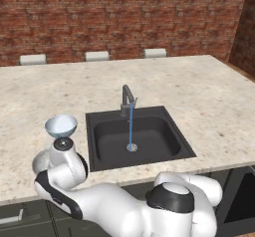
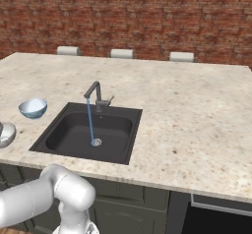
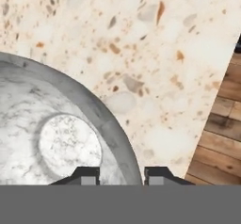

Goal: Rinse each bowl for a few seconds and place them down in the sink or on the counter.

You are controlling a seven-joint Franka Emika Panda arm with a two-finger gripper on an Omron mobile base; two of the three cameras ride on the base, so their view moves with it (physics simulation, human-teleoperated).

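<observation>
The grey-white mottled bowl (image 3: 56,138) sits upright on the beige counter (image 3: 141,39), and shows at the far left edge (image 2: 5,132) in the right base view. My gripper (image 3: 121,176) hangs over its near rim, one fingertip (image 3: 85,176) inside the bowl and the other outside. The jaws stand slightly apart, with the rim in the gap between them. The pale blue bowl (image 1: 61,125) stands upright on the counter left of the sink (image 1: 149,131), also visible as the blue bowl (image 2: 33,107).
The dark faucet (image 1: 127,99) runs a thin blue stream (image 1: 131,124) onto the silver drain (image 1: 131,147). The counter's front edge is close to the grey bowl, with wooden floor (image 3: 221,124) beyond it. My white arm (image 1: 64,171) covers the counter's front left.
</observation>
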